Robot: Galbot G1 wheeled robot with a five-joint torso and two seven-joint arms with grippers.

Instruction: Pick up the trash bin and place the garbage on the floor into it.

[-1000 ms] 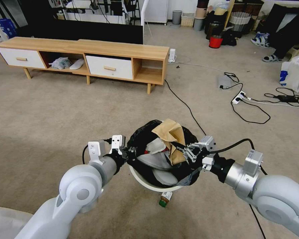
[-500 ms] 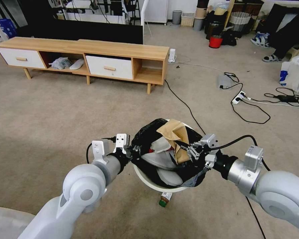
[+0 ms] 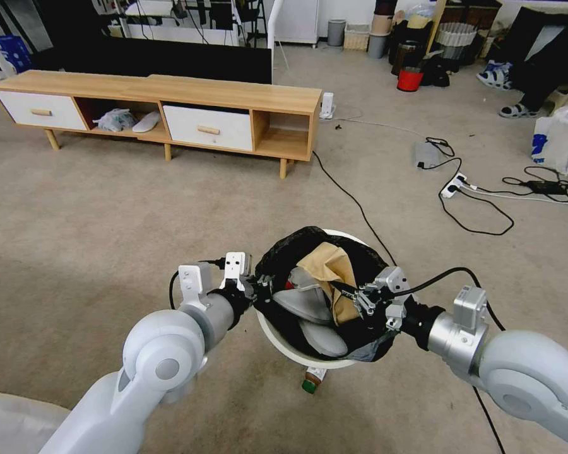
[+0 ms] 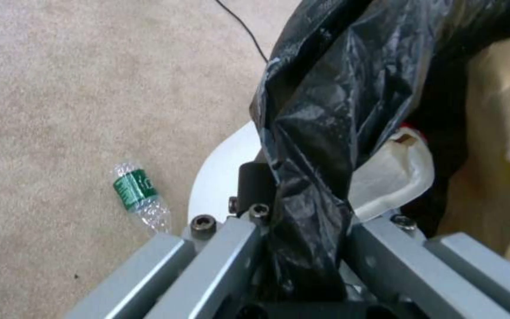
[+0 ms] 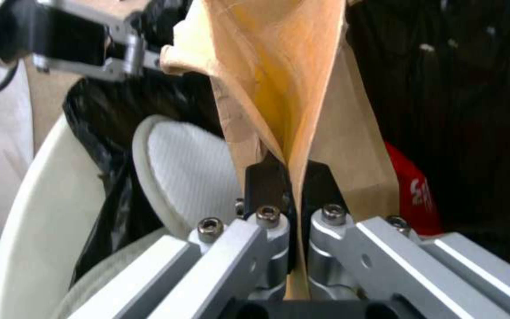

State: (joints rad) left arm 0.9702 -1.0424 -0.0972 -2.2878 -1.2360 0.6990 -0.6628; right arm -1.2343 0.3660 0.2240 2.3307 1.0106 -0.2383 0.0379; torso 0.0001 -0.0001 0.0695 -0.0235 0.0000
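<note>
1. Two grippers work at the trash bin (image 3: 296,353) at once. Farthest left, the left gripper (image 3: 259,291) sits at the bin's left rim, its jaws closed on the fold of the black garbage bag (image 4: 320,133) — the left wrist view shows the plastic pinched between the fingers, with the white bin just beside them.

2. Next, the bin itself is close in front of the robot over the beige carpet floor (image 3: 107,239), tilted a little toward it. Whether its base touches the carpet I cannot tell.

3. Inside lie grey-white flat pieces (image 3: 300,302), a tan paper bag (image 3: 334,271) standing up in the middle, and something red (image 5: 411,195) beside it, so much of the litter appears collected already.

4. Right of centre, the right gripper (image 3: 364,297) reaches over the right rim, jaws shut on the lower edge of the paper bag — the right wrist view shows the black pads (image 5: 267,181) squeezing the paper. The bag is above the bin's mouth but not released, so this item looks unfinished.

5. One green-labelled clear bottle (image 4: 139,195) lies on the carpet beside the bin and a green-capped brown one by its near side, apart from both grippers; by my judgement they are what is left to collect.
</note>
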